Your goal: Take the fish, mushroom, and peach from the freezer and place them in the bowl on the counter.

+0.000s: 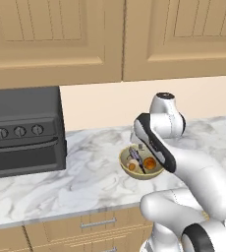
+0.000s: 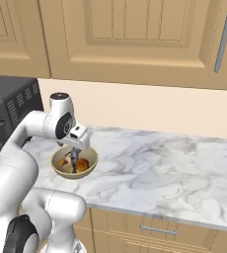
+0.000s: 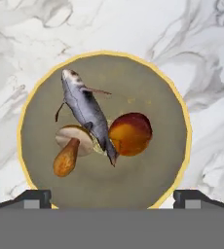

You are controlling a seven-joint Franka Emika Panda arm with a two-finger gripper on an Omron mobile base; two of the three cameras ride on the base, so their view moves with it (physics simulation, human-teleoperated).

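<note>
The gripper (image 3: pixel 112 199) hung spread and empty at the bottom of the hand view, above the bowl (image 3: pixel 41 92) at frame centre. In the bowl lay the fish (image 3: pixel 87 113) between the mushroom (image 3: pixel 72 146), lower left, and the peach (image 3: pixel 130 133). The bowl sat about midway between the counter's (image 2: pixel 160 173) front and back edges, bare marble stretching right; an oven (image 1: pixel 21 130) stood left.
</note>
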